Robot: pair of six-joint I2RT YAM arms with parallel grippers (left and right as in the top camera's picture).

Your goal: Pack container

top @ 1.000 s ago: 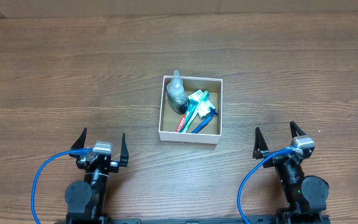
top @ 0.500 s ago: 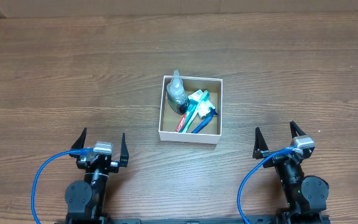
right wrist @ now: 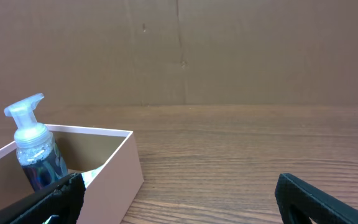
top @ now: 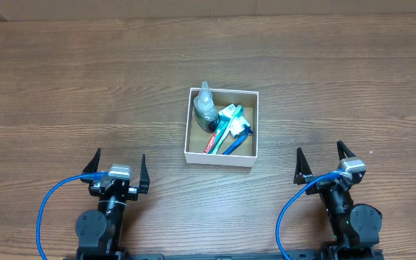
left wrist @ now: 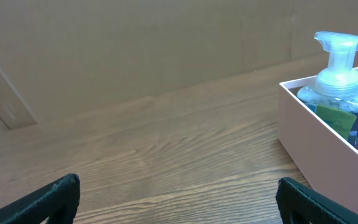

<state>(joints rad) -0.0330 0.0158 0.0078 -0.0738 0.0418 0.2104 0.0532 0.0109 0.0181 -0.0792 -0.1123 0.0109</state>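
The container (top: pixel 219 157) is a square shallow cardboard box, white outside and brown inside, at the table's middle. It holds a pump bottle (top: pixel 205 107), a red-and-white toothpaste tube (top: pixel 219 136) and blue toothbrushes (top: pixel 235 139). The box wall (left wrist: pixel 319 149) and bottle (left wrist: pixel 337 81) show at the right of the left wrist view. The box (right wrist: pixel 114 177) and bottle (right wrist: pixel 36 152) show at the left of the right wrist view. My left gripper (top: pixel 118 170) is open and empty near the front left. My right gripper (top: pixel 321 165) is open and empty near the front right. Both are apart from the box.
A brown cardboard wall (left wrist: pixel 135 43) stands behind the wooden table (top: pixel 85 94). Blue cables (top: pixel 49 202) run along each arm at the front edge.
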